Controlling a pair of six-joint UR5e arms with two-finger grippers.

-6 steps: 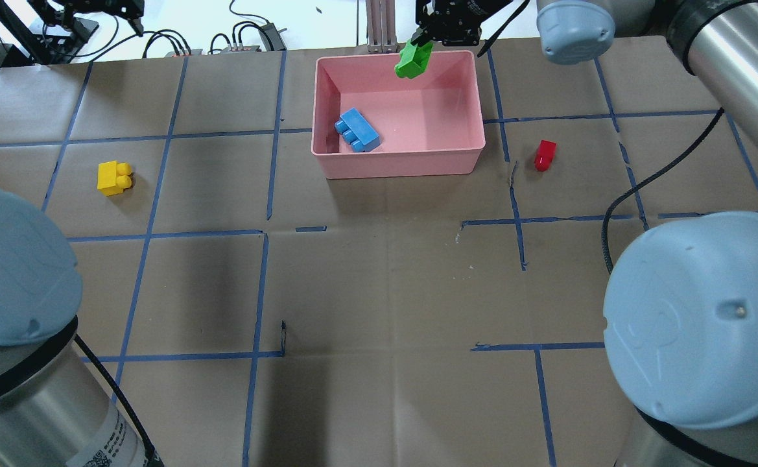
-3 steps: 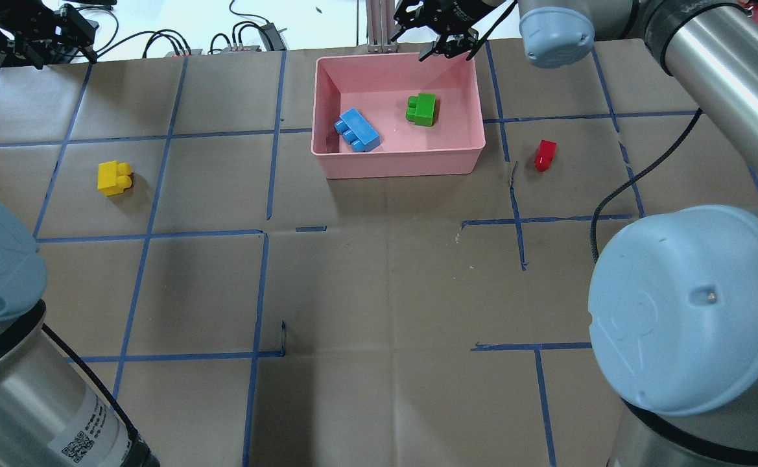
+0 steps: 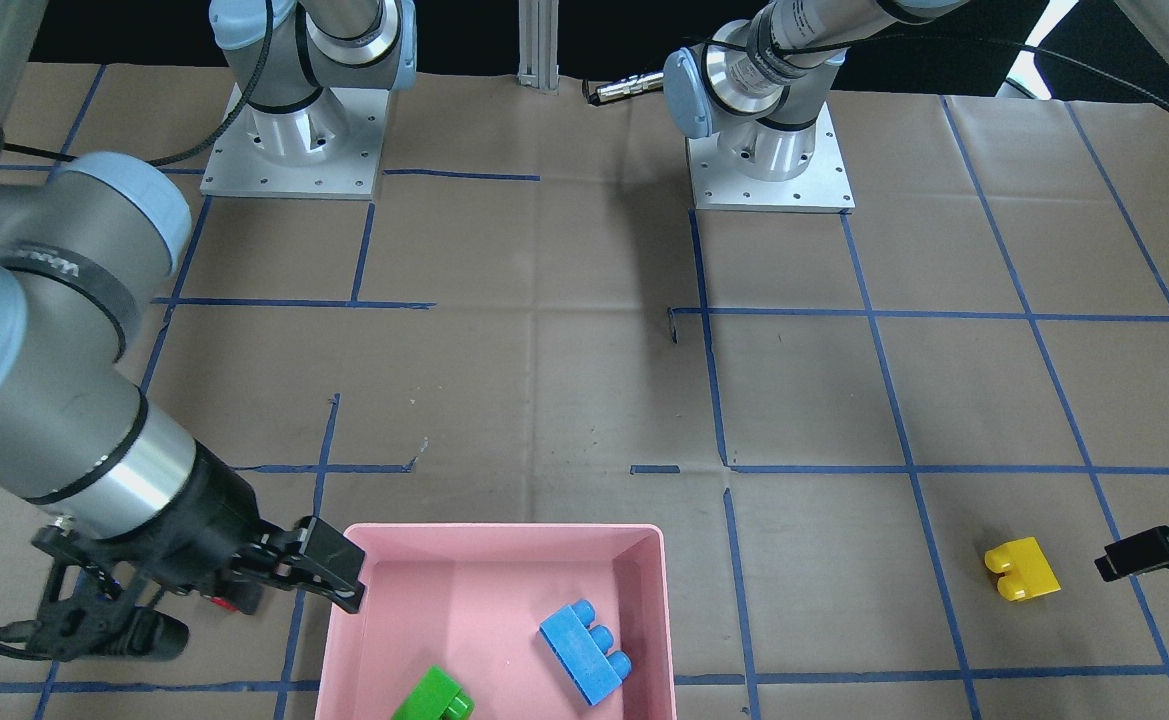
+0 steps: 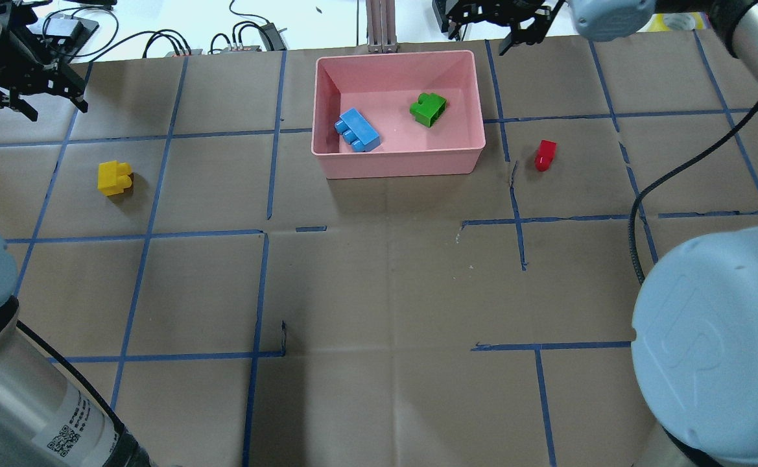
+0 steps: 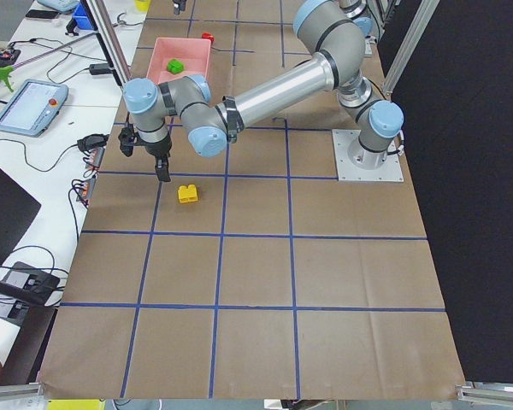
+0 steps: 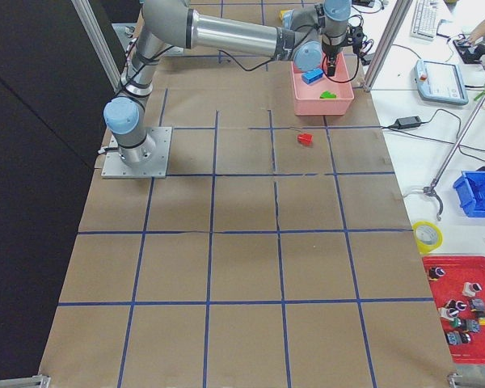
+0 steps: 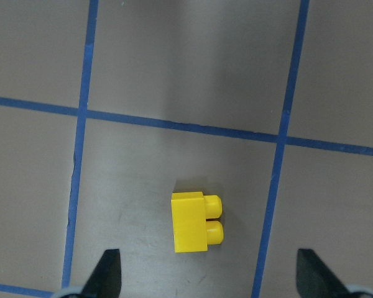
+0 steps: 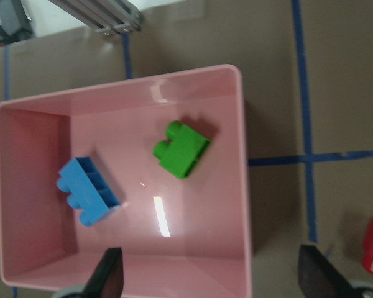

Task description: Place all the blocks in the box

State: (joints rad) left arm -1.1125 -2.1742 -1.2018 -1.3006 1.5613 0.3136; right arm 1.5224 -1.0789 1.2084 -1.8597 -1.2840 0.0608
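The left gripper (image 7: 211, 274) is hanging over the surface (image 4: 379, 292), a sheet of matt brown paper crossed by strips of blue tape. Its jaws are standing wide apart and holding nothing. In the left wrist view the yellow brick (image 7: 196, 222) is lying below and between the two dark, pointed fingertips, a little nearer the one on that view's left, and nothing is touching it. It is a smooth, glossy plastic block resting on its side, with its two rounded studs pointing sideways, along the line between the jaws.

The right gripper (image 8: 212, 274) is hovering over the box (image 4: 398, 165). Its jaws are also spread wide and gripping nothing. The box is a shallow pink plastic tray with thin walls, a rounded rim and a shiny floor that is catching a streak of light, and in the right wrist view it is filling most of the space under the jaws.

Two bricks are lying inside the box, apart from each other and below the right jaws. The green brick (image 8: 181, 149) is short and chunky, turned at an angle, with its two studs facing away from the jaws. The blue brick (image 8: 87, 190) is longer and is resting on its side near one end wall, showing its hollow underside cells and three rounded studs.

The red brick (image 4: 545, 155), small and glossy, is sitting on the surface outside the box, just beyond the right jaws' outer fingertip in the wrist view.
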